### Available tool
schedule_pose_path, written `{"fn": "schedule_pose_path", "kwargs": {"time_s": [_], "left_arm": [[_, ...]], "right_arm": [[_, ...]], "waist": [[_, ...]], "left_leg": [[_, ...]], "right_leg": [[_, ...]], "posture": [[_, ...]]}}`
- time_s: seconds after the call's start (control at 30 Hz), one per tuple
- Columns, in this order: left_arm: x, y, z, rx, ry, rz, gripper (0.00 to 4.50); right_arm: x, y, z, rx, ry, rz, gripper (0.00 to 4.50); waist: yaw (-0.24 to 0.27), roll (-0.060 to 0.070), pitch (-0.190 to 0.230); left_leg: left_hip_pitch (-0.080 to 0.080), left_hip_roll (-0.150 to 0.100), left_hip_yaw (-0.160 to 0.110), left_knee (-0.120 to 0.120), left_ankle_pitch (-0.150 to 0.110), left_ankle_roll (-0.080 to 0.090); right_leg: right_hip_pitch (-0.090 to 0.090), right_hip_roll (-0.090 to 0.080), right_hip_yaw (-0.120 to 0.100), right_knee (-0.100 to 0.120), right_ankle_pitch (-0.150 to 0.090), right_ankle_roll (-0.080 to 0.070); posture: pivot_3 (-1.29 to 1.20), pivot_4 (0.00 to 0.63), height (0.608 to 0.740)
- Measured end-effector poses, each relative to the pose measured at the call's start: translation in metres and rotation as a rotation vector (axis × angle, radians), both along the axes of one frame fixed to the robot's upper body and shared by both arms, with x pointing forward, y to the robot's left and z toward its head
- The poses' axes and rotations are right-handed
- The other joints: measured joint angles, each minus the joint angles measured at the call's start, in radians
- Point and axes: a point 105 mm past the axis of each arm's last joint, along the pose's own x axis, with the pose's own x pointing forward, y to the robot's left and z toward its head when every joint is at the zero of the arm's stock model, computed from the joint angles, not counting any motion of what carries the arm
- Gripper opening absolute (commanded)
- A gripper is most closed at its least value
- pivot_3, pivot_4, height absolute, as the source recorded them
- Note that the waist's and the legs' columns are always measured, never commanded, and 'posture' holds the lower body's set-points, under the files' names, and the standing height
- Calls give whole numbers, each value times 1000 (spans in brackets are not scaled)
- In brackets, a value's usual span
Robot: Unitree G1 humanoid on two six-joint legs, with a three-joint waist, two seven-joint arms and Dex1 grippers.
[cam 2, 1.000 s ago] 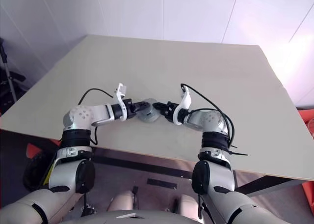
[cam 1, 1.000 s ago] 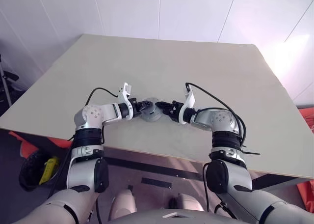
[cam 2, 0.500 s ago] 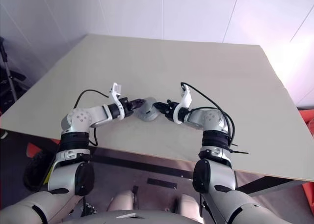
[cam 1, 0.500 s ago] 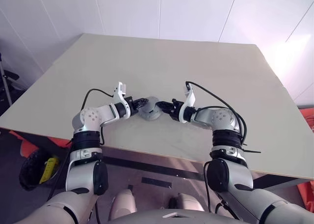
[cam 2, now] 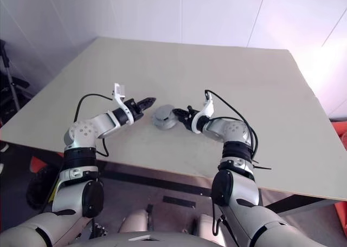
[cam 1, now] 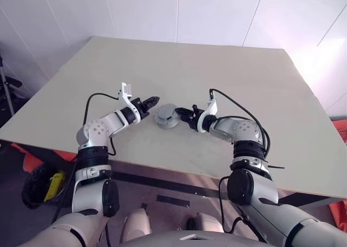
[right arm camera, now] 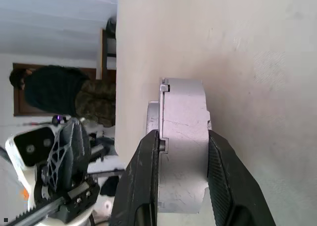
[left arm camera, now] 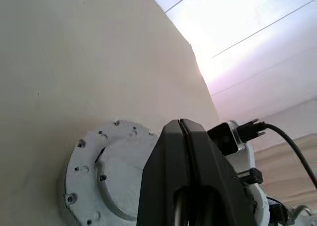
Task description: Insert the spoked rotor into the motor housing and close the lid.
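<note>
The lid [cam 1: 165, 116] is held flat by the right gripper a little above the table [cam 1: 227, 73], near its front edge, its round face up and its axis vertical (a disc, so no long side to speak of). The right gripper [cam 1: 181, 111] reaches in level from the right, its fingers [right arm camera: 148, 176] set narrow around the lid's rim. The left gripper [cam 1: 154, 100] hangs just left of the lid, clear of it, jaws pressed together and empty.

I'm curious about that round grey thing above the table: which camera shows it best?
The left wrist view: the grey disc shows its face with small holes. The right wrist view has it edge-on between the right gripper fingers; head views show it small.
</note>
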Motion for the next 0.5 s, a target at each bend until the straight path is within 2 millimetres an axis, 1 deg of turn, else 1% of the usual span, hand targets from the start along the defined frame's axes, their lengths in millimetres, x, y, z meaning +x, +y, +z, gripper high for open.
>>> {"fn": "schedule_pose_path", "kwargs": {"time_s": [0.13,0.27,0.37,0.43,0.5], "left_arm": [[-1,7,1,-21,-18,29,0],[-1,10,3,-32,-23,52,0],[0,14,5,-58,-23,73,0],[1,17,5,-67,-21,93,0],[2,23,4,-79,-11,120,0]], "right_arm": [[8,-6,3,-3,-3,-55,1136],[9,-6,2,16,7,-64,1136],[12,-7,1,59,27,-103,1136],[15,-9,5,99,26,-123,1136],[19,-8,18,167,-1,-137,1136]], "waist": [[1,0,0],[1,0,0],[1,0,0],[1,0,0],[0,0,0]], "left_leg": [[-2,0,0,0,0,0],[-4,1,0,0,0,0],[-5,1,0,0,0,0],[-8,1,0,2,0,0],[-13,1,-1,4,0,0]], "right_leg": [[-1,0,-3,0,0,0],[-1,0,-6,0,0,0],[-1,0,-7,0,0,0],[-3,0,-8,1,0,0],[-9,0,-8,2,0,0]], "posture": [[0,0,740],[0,0,740],[0,0,740],[0,0,740],[0,0,740]]}}
